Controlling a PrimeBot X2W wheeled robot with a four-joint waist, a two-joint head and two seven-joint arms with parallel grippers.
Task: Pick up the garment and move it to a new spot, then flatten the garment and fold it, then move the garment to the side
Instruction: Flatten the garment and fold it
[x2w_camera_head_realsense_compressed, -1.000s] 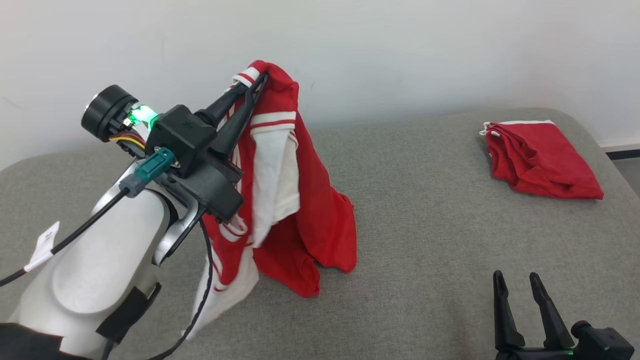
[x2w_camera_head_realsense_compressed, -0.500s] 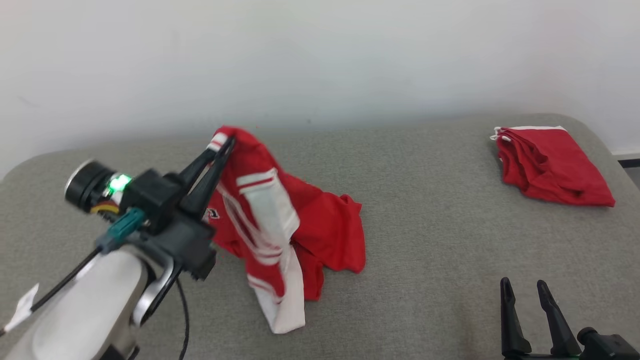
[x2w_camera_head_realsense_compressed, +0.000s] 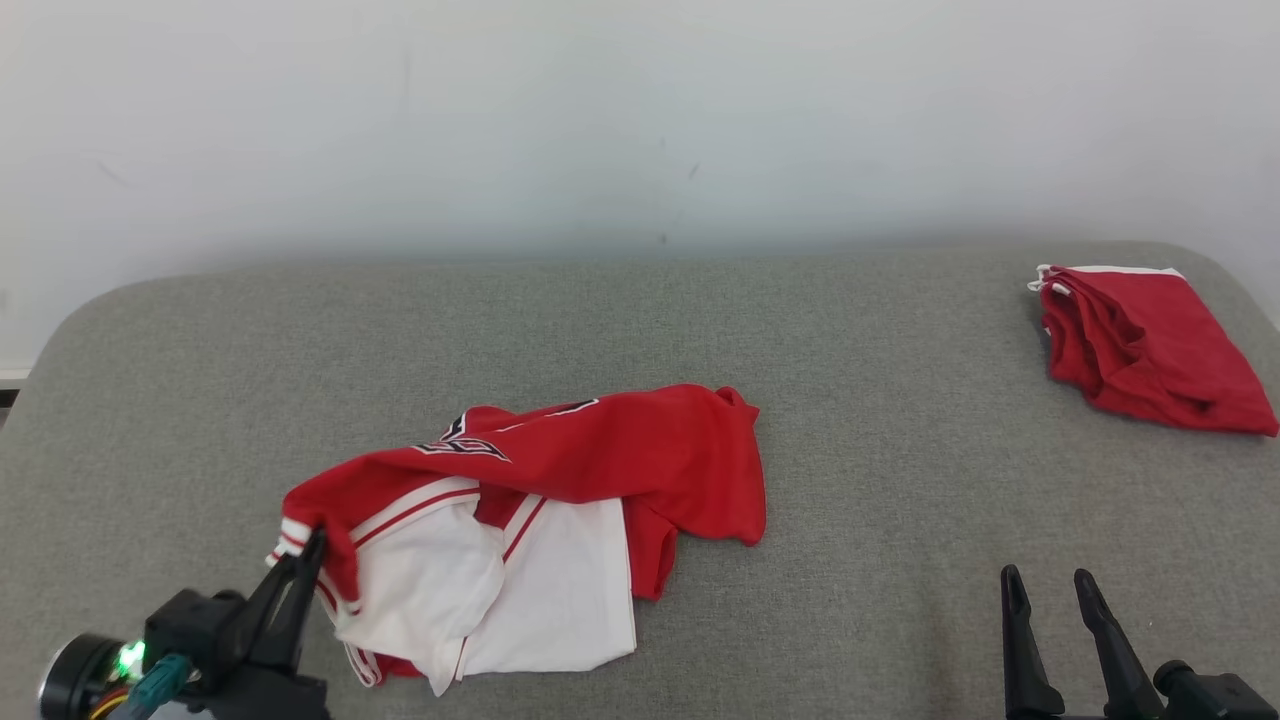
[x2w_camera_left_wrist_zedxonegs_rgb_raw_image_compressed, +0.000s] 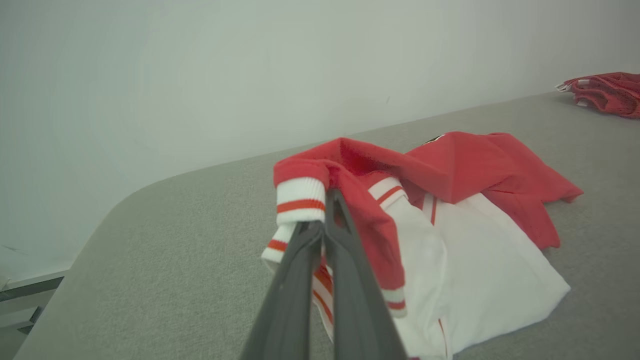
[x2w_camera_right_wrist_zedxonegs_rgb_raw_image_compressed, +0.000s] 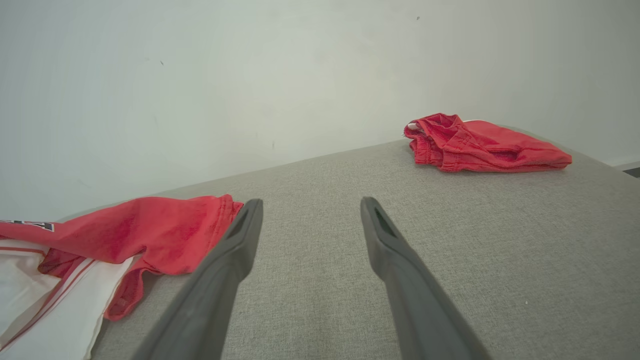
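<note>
The garment (x2w_camera_head_realsense_compressed: 560, 480) is a red and white jersey with striped cuffs, lying crumpled on the grey surface left of centre; it also shows in the left wrist view (x2w_camera_left_wrist_zedxonegs_rgb_raw_image_compressed: 450, 200) and the right wrist view (x2w_camera_right_wrist_zedxonegs_rgb_raw_image_compressed: 150, 235). My left gripper (x2w_camera_head_realsense_compressed: 310, 548) is at the lower left, shut on the garment's striped cuff (x2w_camera_left_wrist_zedxonegs_rgb_raw_image_compressed: 300, 200). The cuff is pinched between the two dark fingers (x2w_camera_left_wrist_zedxonegs_rgb_raw_image_compressed: 345, 260). My right gripper (x2w_camera_head_realsense_compressed: 1048, 585) stands open at the lower right, nothing between its fingers (x2w_camera_right_wrist_zedxonegs_rgb_raw_image_compressed: 240, 240), well away from the garment.
A second red garment (x2w_camera_head_realsense_compressed: 1150, 345), folded, lies at the far right of the grey padded surface (x2w_camera_head_realsense_compressed: 900, 480); the right wrist view has it too (x2w_camera_right_wrist_zedxonegs_rgb_raw_image_compressed: 480, 145). A pale wall (x2w_camera_head_realsense_compressed: 640, 120) rises behind. The surface's rounded left edge (x2w_camera_left_wrist_zedxonegs_rgb_raw_image_compressed: 100, 220) is near my left gripper.
My left gripper has come down and toward the near left with the cuff, laying the hanging garment onto the surface. The head camera has shifted. The right gripper has stayed put.
</note>
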